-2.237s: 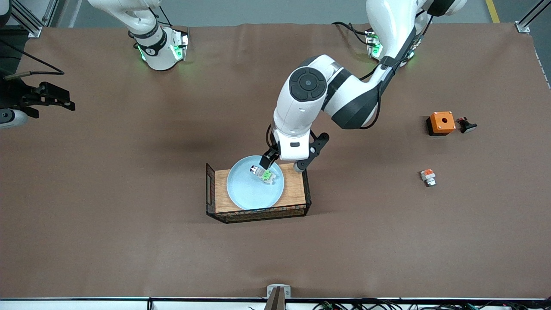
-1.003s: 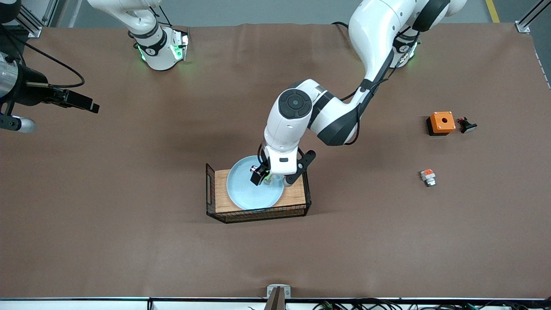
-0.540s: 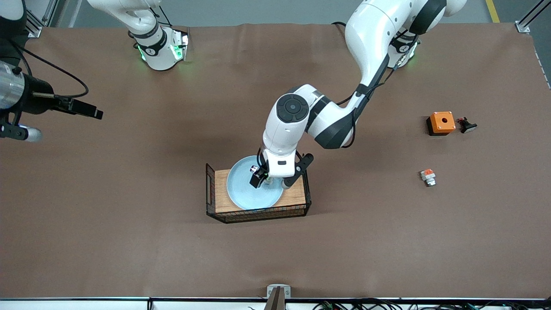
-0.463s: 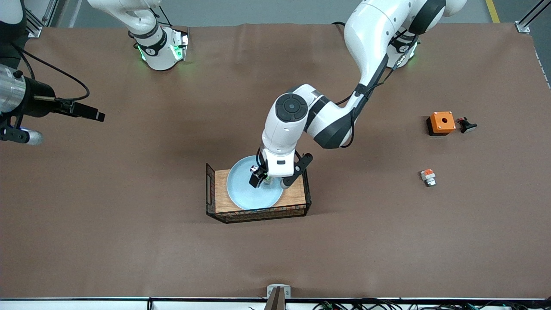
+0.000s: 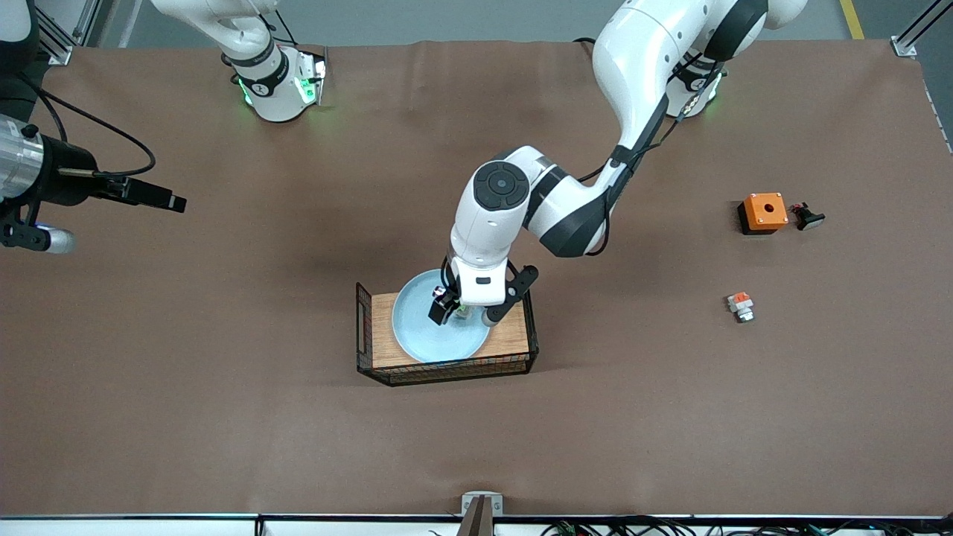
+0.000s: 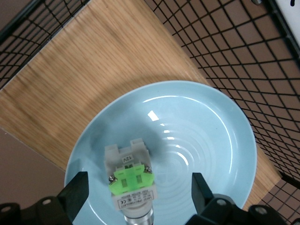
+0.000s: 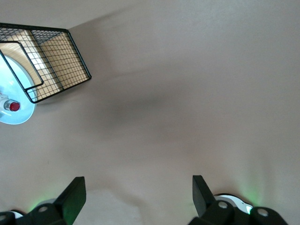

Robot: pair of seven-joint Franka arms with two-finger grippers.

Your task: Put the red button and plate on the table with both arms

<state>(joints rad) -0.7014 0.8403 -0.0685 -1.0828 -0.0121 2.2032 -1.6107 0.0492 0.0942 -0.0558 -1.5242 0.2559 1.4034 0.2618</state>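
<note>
With jaws apart around the red button (image 6: 130, 183) on the plate (image 6: 211, 140), our left gripper (image 6: 138, 194) should close squarely on its green block, while the right gripper (image 7: 136, 197) moves open-jawed over bare table (image 5: 223, 417)

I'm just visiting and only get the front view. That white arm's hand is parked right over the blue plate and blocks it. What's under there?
Observer: The left wrist view shows the red button lying on the plate, directly under the left gripper.
Operator: So it's pinched already?
Observer: No. The fingers stand open on either side of the button, with a clear gap each way.
Operator: And the other arm, out at the edge of my picture?
Observer: It's moving inward. In its wrist view the right gripper is open over the bare table, with nothing between its fingers.
</note>
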